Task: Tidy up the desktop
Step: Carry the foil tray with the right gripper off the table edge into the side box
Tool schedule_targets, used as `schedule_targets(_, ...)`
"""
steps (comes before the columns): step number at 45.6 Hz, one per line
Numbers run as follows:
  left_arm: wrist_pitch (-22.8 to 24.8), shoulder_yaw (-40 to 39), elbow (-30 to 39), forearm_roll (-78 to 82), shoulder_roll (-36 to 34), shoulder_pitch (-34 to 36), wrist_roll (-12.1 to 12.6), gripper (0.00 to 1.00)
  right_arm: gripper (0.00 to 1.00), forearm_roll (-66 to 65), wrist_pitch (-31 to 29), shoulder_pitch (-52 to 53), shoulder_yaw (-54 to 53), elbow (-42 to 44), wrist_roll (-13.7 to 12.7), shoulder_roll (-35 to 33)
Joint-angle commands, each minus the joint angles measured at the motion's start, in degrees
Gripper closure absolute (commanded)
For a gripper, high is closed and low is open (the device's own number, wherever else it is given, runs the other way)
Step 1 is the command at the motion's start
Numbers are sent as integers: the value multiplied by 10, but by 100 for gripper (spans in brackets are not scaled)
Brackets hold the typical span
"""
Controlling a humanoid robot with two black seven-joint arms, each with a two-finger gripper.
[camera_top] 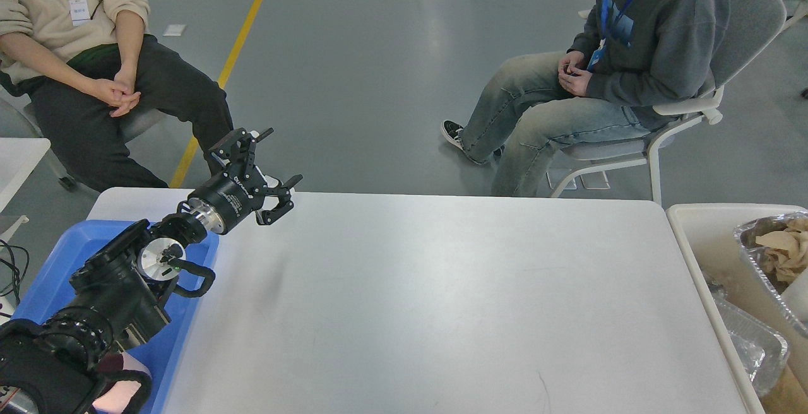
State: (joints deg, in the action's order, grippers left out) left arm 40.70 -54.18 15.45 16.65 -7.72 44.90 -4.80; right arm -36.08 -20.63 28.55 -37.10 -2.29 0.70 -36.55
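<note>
The desktop point(442, 294) is a large white-grey tabletop with nothing lying on its middle. My left gripper point(278, 171) is open and empty, held above the desktop's far left corner, past the blue tray. A foil tray point(754, 256) with crumpled brown paper point(786, 247) shows at the right edge, off the desktop and over a white bin. My right gripper is out of view.
A blue tray point(180, 332) sits on the desktop's left end under my left arm, with a pink thing point(120, 392) at its near end. The white bin point(707, 237) at the right holds more foil trays point(751, 338). Two people sit beyond the far edge. A small white table point(19, 161) stands at the left.
</note>
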Motion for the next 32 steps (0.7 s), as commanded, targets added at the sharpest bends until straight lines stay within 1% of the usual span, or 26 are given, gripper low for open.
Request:
schedule_targets(1, 1, 0, 1, 0, 2, -2, 0, 3, 100, 19, 38, -4, 1, 2, 0, 18)
schedule_targets(12, 2, 0, 2, 0, 0, -3, 0, 3, 100, 22, 68, -13, 0, 2, 0, 35)
schedule_targets(13, 1, 0, 2, 0, -1, -3, 1, 3, 96, 22, 71, -13, 0, 3, 0, 36)
schedule_targets(15, 1, 0, 2, 0, 0, -3, 1, 3, 74, 23, 78, -13, 0, 2, 0, 37)
schedule_targets(16, 2, 0, 2, 0, 0, -3, 0, 3, 61, 23, 81, -13, 0, 2, 0, 37)
schedule_targets(17, 1, 0, 2, 0, -1, -3, 0, 3, 43, 23, 84, -14, -1, 2, 0, 37)
schedule_targets(18, 1, 0, 2, 0, -1, -3, 0, 3, 20, 24, 88, -14, -1, 2, 0, 37)
schedule_targets(19, 1, 0, 2, 0, -1, -3, 0, 3, 0, 28, 89, -14, -2, 2, 0, 37)
schedule_targets(32, 1, 0, 2, 0, -1, -3, -1, 3, 0, 72, 82, -10, -12, 0, 0, 35)
